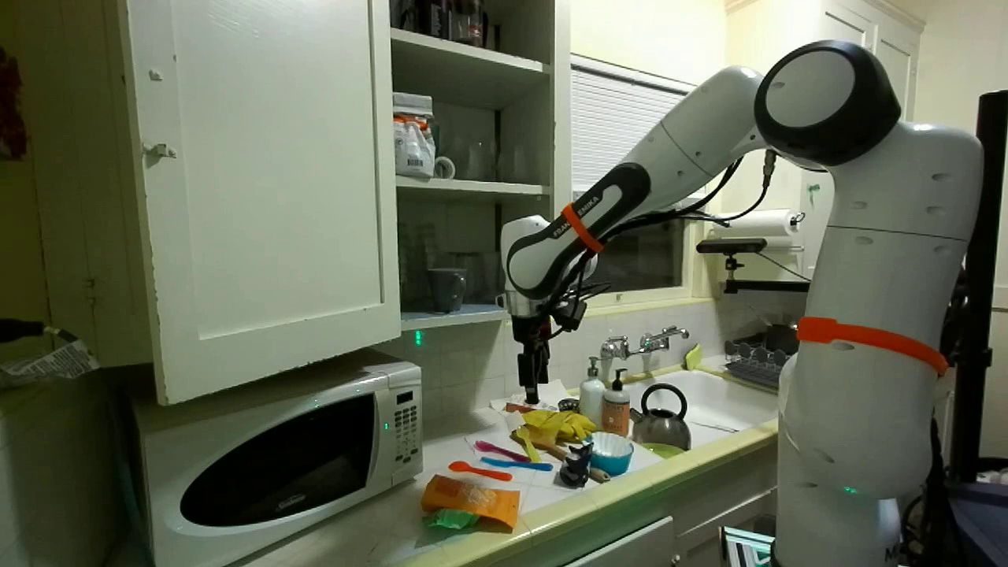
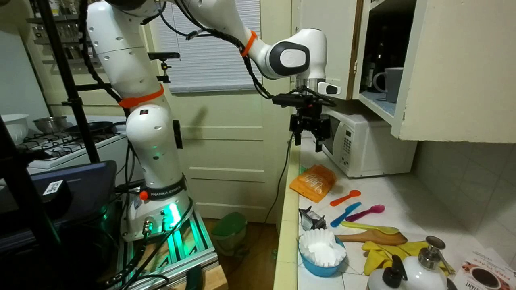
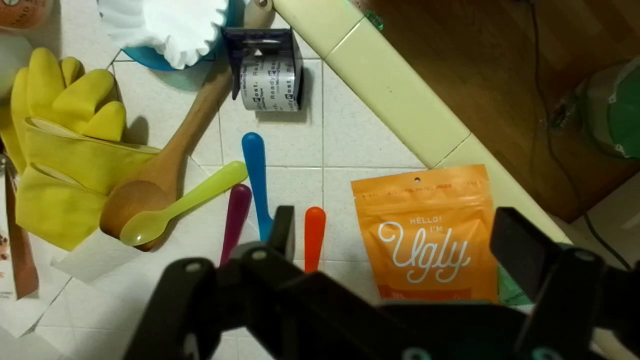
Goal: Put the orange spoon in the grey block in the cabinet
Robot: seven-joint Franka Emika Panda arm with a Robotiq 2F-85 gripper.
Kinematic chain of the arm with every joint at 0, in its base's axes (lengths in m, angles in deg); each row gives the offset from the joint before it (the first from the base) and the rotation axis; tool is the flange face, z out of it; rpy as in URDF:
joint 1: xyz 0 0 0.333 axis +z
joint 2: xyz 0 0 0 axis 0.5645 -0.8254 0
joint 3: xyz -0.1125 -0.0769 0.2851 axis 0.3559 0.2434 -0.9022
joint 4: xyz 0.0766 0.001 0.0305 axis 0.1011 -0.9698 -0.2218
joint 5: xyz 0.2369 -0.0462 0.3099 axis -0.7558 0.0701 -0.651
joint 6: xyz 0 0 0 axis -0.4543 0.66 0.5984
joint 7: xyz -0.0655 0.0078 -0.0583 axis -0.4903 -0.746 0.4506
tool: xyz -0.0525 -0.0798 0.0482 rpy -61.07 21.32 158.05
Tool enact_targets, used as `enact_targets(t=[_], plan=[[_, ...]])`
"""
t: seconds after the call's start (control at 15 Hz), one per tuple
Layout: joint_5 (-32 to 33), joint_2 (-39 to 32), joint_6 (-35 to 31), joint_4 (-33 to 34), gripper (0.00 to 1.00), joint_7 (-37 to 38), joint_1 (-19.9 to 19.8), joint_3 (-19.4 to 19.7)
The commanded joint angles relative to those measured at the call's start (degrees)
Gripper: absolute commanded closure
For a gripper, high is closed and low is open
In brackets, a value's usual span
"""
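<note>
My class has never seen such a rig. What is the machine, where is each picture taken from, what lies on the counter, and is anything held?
The machine is one robot arm with a black hand. Two exterior views are taken from outside it; the wrist view looks down from beside the hand. On the counter lie an orange spoon, a blue utensil, yellow gloves and an orange pouch, among other things; a grey mug stands in the open cabinet. The hand is open, holding nothing.

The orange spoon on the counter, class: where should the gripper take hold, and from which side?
Probably from above, at the middle of the handle. The orange spoon lies flat on the tiled counter, so the fingers could close across that slim part, leaving the wider bowl free.
</note>
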Motion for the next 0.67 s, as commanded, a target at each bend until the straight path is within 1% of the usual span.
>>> enact_targets(t=[0.0, 0.07, 0.13, 0.27, 0.33, 0.47, 0.6], plan=[[1.11, 0.1, -3.35, -0.66, 0.0, 0.9, -1.03, -0.55], [-0.1, 0.05, -5.35, -0.89, 0.0, -0.21, -1.04, -0.07], [0.91, -0.32, -8.68, -1.18, 0.0, 0.64, -1.52, 0.03], [-2.49, -1.22, -14.21, -1.85, 0.0, -2.54, -1.38, 1.14], [-3.15, -1.67, -16.85, -2.27, 0.0, -1.64, -1.59, 1.32], [-3.47, -2.3, -20.8, -3.64, 0.0, 1.56, -2.16, 1.08], [-2.04, -3.64, -25.59, -5.24, 0.0, 10.14, -3.55, 0.32]])
